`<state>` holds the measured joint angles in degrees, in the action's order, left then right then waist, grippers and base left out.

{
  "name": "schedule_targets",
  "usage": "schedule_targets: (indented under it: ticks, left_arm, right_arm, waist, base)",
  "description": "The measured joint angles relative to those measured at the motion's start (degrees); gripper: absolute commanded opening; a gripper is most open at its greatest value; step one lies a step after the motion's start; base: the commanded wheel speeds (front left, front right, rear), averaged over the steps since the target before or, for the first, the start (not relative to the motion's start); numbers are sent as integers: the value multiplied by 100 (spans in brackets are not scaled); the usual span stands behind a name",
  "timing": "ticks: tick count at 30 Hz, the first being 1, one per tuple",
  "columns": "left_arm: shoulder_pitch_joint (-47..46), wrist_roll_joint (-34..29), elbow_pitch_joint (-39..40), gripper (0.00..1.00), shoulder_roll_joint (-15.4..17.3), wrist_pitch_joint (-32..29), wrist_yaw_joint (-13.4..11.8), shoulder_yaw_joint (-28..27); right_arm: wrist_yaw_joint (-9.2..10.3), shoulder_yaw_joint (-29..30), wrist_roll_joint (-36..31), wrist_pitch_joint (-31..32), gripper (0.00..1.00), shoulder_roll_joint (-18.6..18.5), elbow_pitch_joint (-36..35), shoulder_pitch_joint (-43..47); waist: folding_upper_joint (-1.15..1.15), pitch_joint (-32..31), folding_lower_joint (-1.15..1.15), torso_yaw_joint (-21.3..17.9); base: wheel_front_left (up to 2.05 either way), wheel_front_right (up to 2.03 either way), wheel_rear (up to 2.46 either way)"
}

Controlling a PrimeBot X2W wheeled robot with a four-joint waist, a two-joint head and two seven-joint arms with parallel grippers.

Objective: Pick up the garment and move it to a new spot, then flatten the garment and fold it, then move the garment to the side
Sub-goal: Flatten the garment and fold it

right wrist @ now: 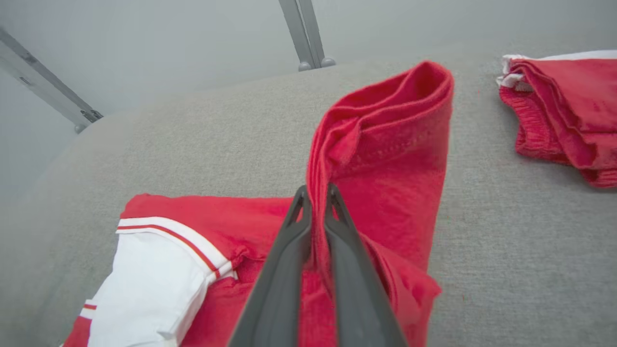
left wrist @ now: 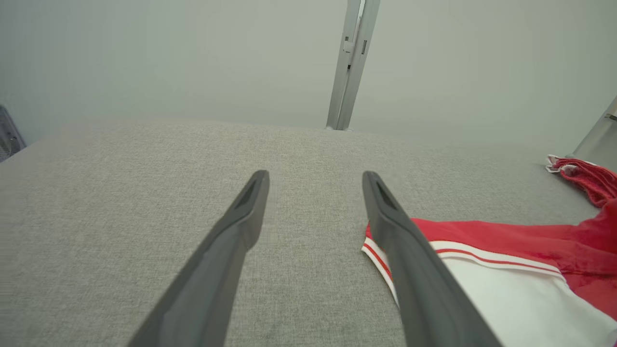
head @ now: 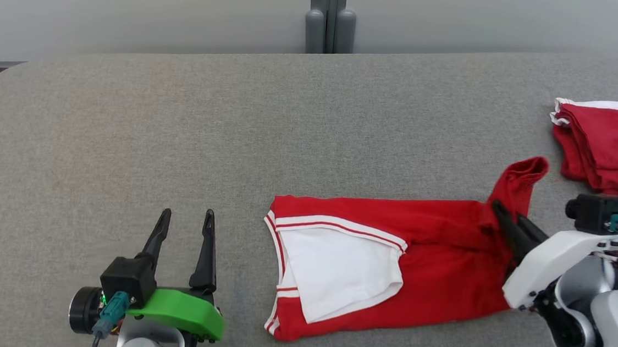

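garment [head: 446, 250] is bright red — white panel, white bands with thin red stripes. folded cloth [head: 614, 145] red too, white edge. surface [head: 180, 130] flecked grey. left gripper [head: 187, 213] black on a green mount [head: 182, 310] — right gripper [head: 507, 212] dark, white casing [head: 550, 264].

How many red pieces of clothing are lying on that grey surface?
2. One red and white garment lies spread in the middle, one end pinched by the right tool. A second red garment sits folded at the far right, partly cut off by the picture's edge.
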<state>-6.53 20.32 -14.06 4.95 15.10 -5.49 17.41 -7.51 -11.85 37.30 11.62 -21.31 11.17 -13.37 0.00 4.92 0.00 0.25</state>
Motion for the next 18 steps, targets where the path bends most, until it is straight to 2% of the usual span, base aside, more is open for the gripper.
schedule_targets:
  ticks: [4, 7, 13, 18]
  left_arm:
    - [-2, -30, 7, 100, -18, 3, 37, -41]
    - [-4, -32, 10, 100, -41, 2, 55, -55]
    - [-31, -51, 59, 100, -91, 2, 94, -92]
    - [-30, -80, 69, 100, -119, 2, 122, -167]
  right_arm:
    - [1, -482, 60, 191, 0, 281, -463, 26]
    - [1, -814, 89, 255, 0, 526, -519, -10]
    - [1, -1475, 178, 294, 0, 940, -209, -226]
    - [2, -1878, 200, 253, 0, 1095, 270, -491]
  waist:
    - [0, -23, 0, 139]
    - [0, -17, 0, 256]
    - [0, 24, 0, 529]
    - [0, 72, 0, 728]
  base:
    - [0, 0, 0]
    - [0, 0, 0]
    - [0, 0, 0]
    - [0, 0, 0]
